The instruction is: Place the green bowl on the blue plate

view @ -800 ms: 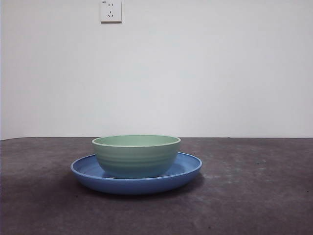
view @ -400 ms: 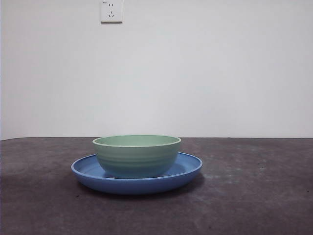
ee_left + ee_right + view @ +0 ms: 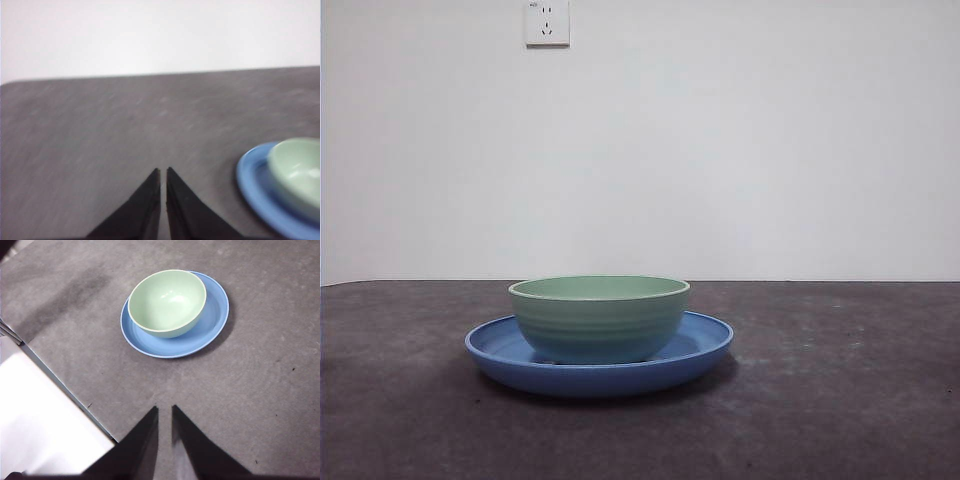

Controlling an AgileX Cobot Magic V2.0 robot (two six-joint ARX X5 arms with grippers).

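The green bowl stands upright inside the blue plate, a little off the plate's middle, on the dark grey table. The right wrist view looks down on the same pair, the bowl resting in the plate. My right gripper hovers well back from them, shut and holding nothing. In the left wrist view the bowl and plate sit off to one side. My left gripper is shut over bare table, clear of both. Neither arm shows in the front view.
The table's edge runs diagonally close to my right gripper, with white floor beyond it. A white wall with a socket stands behind the table.
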